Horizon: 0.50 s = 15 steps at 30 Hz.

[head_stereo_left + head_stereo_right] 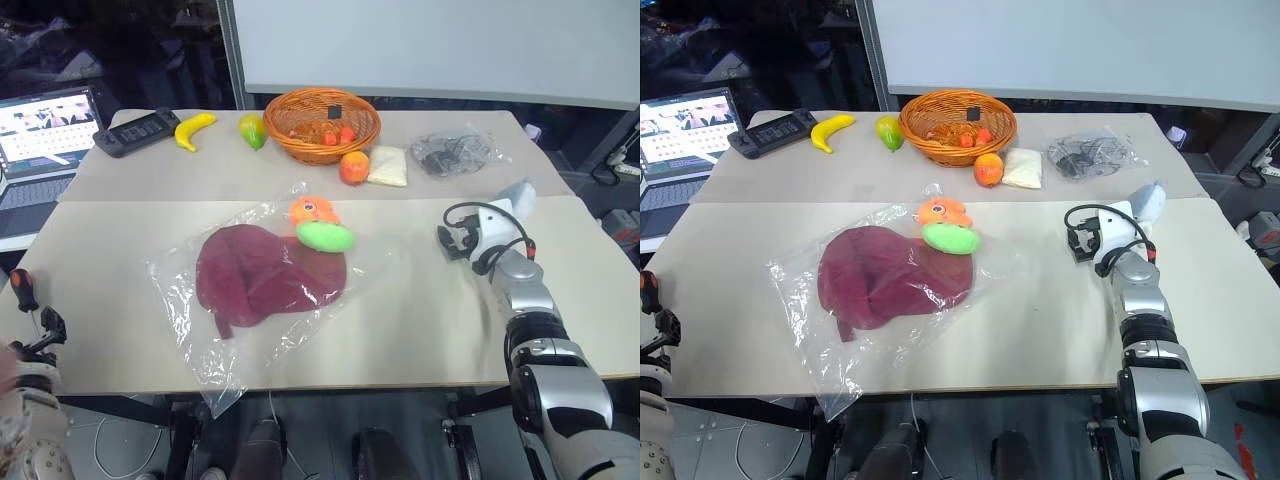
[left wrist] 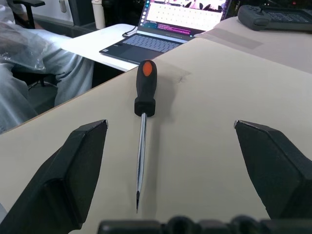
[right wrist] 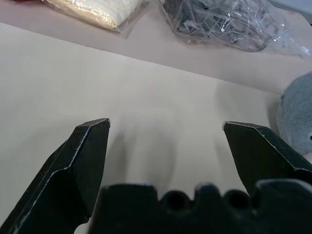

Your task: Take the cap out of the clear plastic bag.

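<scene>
The maroon cap (image 1: 262,277) lies flat inside the clear plastic bag (image 1: 190,335) at the middle of the front table. An orange plush toy (image 1: 312,210) and a green one (image 1: 325,236) rest at the bag's far edge, against the cap. My right gripper (image 1: 455,240) hovers open over bare table to the right of the bag, its fingers (image 3: 90,161) wide apart. My left gripper (image 2: 170,126) stands open at the table's front left corner, far from the bag. A screwdriver (image 2: 145,87) with a black and orange handle lies between its fingers.
On the back table stand a wicker basket (image 1: 322,125) of fruit, a banana (image 1: 193,130), a mango (image 1: 253,130), an orange fruit (image 1: 353,167), a white packet (image 1: 388,166) and a small bag of dark cables (image 1: 455,152). A laptop (image 1: 40,140) and a handheld console (image 1: 137,130) sit far left.
</scene>
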Available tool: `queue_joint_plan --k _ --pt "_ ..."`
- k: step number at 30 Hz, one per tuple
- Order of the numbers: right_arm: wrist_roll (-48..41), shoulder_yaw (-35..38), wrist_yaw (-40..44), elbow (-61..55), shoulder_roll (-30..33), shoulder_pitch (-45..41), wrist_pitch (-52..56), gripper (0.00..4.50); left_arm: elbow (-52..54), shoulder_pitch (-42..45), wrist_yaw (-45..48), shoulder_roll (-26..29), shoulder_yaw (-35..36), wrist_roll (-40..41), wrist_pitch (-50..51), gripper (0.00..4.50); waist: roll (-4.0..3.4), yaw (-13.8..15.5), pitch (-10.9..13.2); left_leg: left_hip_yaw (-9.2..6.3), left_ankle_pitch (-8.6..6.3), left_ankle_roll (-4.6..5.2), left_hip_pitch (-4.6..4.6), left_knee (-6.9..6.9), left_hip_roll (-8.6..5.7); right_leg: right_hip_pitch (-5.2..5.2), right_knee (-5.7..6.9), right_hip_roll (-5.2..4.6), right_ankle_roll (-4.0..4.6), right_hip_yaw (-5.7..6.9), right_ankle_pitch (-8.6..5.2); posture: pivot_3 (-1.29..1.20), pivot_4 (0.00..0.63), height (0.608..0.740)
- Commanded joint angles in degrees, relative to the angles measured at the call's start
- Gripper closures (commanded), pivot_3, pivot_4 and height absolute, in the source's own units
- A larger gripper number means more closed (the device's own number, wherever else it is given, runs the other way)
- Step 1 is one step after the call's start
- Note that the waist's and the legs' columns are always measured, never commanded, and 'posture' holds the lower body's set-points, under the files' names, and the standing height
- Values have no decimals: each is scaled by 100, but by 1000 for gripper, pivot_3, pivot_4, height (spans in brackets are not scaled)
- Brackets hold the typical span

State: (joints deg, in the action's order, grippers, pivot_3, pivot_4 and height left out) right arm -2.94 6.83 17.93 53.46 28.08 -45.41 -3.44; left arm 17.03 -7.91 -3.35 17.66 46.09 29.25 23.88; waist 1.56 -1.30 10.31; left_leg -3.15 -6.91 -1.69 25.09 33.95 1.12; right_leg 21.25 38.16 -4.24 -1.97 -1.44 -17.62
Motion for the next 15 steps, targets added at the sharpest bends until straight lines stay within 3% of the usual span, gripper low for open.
queue_joint_plan --k 1,4,9,12,15 --pt "-103 -61 463 -361 -4 -312 43 106 372 103 417 350 -109 200 -58 0 0 1 0 0 0 0 0 0 0 0 0 0 0 0 0 0 150 740" --pt "-560 -523 2371 -1435 42 -727 983 106 1577 -134 1986 1566 -644 812 331 0 27 -35 35 -1 3 -5 1 1 8 5 14 11 3 1 0 0 150 740" --pt "-1470 -1214 4943 -3298 461 -627 2463 106 2884 -1125 3308 2526 -681 1801 824 0 -31 -117 29 19 -2 -7 -8 -15 15 4 -11 10 3 -20 9 0 150 740" --pt "-1711 -1442 5514 -3845 537 -612 2836 106 3162 -1562 3654 2739 -431 2276 1044 0 -30 -109 32 19 -35 1 -8 -13 35 7 -9 24 20 -19 -16 0 150 740" --pt "-1267 -1804 5263 -3716 177 -799 2523 106 3142 -1751 3741 2825 -391 2320 1167 0 -31 -116 35 20 -39 -2 -10 -8 72 11 -4 65 39 -22 -16 0 150 740"
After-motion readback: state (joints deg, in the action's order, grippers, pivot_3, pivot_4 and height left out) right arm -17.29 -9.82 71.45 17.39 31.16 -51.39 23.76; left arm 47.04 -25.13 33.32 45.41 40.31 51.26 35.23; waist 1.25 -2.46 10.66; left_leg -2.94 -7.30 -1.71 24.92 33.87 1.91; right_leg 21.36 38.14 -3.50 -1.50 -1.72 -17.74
